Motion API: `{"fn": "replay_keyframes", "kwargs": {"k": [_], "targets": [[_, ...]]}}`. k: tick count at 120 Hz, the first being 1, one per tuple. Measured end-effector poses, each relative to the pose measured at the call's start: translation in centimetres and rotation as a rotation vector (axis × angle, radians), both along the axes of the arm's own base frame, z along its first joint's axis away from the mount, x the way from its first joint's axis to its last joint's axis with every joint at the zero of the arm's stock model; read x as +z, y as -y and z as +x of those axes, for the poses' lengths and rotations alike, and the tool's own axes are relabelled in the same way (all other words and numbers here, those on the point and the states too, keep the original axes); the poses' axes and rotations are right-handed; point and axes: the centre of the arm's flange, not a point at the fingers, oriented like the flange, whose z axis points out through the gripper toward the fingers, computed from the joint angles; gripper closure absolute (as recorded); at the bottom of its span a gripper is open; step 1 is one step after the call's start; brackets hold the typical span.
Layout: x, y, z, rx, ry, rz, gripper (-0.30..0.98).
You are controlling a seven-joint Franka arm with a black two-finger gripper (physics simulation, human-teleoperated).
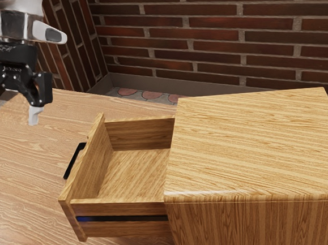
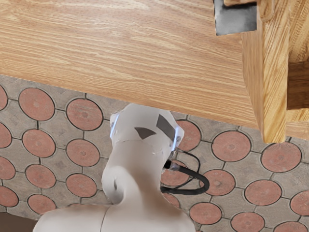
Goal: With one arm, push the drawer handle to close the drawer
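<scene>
- At the exterior view's left, the arm (image 1: 14,23) comes in from above, its end close to vertical.
- Below it, the gripper (image 1: 14,113) points down, its 2 fingers spread wide with nothing between them, released, raised above the table (image 1: 14,168).
- Next to the right is the black handle (image 1: 74,161), well apart from the gripper and fixed along the outside of the drawer front (image 1: 85,171).
- Then comes the drawer (image 1: 137,173), 1 wooden box pulled out, its inside in plain sight.
- At the right stands the cabinet (image 1: 256,143), with the drawer's inner end meeting it.
- Behind, the brick wall (image 1: 219,33) runs across.
</scene>
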Motion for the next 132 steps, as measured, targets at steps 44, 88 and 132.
{"fn": "replay_keyframes", "kwargs": {"k": [44,88,132], "targets": [[-1.5,-0.2,-5.0,0.385,0.434,0.131,0.41],[-16.8,-3.5,-10.5,0.690,0.752,-0.150,0.74],[-17.9,-2.2,-8.4,0.767,0.833,-0.239,0.78]]}}
